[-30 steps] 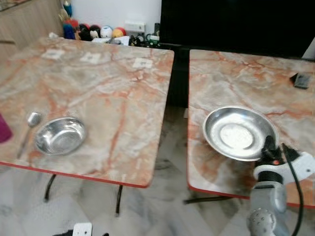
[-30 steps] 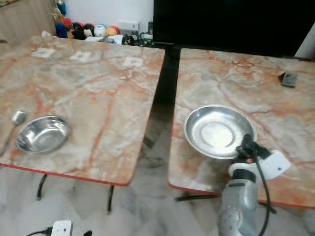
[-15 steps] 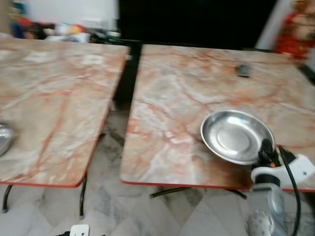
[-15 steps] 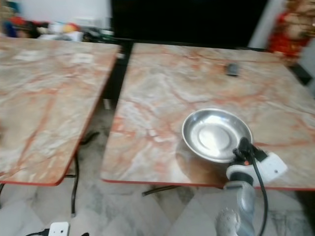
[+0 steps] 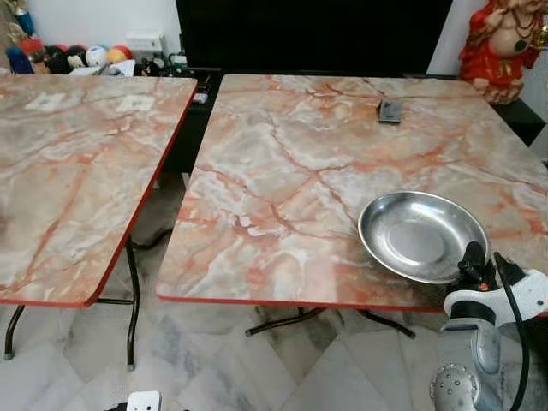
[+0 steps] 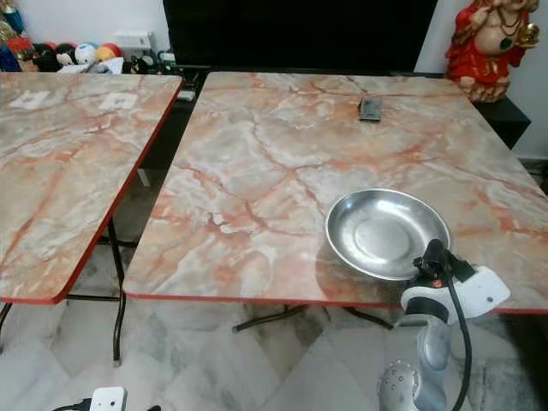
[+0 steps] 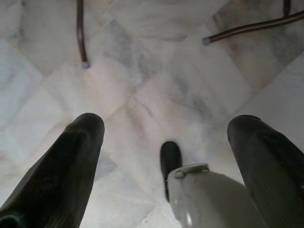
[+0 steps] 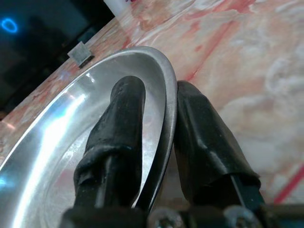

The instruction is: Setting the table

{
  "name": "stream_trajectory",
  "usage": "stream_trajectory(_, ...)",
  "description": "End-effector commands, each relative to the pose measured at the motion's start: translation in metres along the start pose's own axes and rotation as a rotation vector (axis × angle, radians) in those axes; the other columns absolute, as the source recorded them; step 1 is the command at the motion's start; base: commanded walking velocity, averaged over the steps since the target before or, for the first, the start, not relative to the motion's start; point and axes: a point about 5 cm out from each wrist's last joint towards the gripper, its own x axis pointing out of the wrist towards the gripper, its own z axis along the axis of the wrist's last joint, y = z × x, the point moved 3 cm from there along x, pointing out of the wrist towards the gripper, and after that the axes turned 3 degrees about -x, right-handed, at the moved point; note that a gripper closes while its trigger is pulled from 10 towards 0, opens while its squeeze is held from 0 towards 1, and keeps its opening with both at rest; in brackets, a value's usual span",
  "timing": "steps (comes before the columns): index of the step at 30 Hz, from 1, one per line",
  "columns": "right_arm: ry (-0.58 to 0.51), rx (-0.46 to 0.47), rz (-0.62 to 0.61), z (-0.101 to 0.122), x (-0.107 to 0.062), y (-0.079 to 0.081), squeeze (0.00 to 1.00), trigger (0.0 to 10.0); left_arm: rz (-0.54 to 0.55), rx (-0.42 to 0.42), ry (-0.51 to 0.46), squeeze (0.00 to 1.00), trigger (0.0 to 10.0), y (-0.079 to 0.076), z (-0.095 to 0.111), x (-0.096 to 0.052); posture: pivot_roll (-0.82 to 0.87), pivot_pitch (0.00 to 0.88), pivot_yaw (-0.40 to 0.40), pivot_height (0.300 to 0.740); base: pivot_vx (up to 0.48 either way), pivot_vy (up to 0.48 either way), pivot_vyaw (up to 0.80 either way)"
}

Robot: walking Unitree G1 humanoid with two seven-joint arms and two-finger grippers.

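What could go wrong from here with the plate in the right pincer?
The right pincer grips the steel plate only by its near rim, so it may pivot or slip. The plate is held up close to the marble table's near edge; released there, it could tip off.

**Two benches side by side, one dish at the near right**

We see two benches with a gap between them. Above the right bench [image 5: 282, 171], a dish [image 5: 419, 235] is held near the front edge, toward the right. Our right pincer [image 6: 434, 257] is at the near rim of this dish, one finger inside and one outside. A small flat object [image 5: 390, 110] lies at the far side of the same bench. A figurine [image 5: 501, 43] stands behind the far right corner. The left bench [image 5: 77, 163] stands to the left, with toys [image 5: 81, 58] behind it.
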Motion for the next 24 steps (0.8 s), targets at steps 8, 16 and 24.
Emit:
stream_trajectory(8,-0.023,0.026,-0.101,0.004,0.003,-0.018,0.00,10.0,0.017,-0.006,0.069,0.00,10.0,0.008,-0.016,-0.006,-0.02,0.133,-0.006,0.740,0.000,0.000,0.00)
stream_trajectory(16,-0.012,0.032,-0.149,0.001,0.008,-0.025,0.00,10.0,0.017,-0.004,0.078,0.00,10.0,0.010,-0.017,-0.006,-0.02,0.134,-0.006,0.740,0.000,0.000,0.00)
stream_trajectory(24,-0.018,0.047,-0.200,0.001,0.009,-0.035,0.00,10.0,0.017,0.000,0.084,0.00,10.0,0.011,-0.017,-0.006,-0.02,0.140,-0.003,0.740,0.000,0.000,0.00)
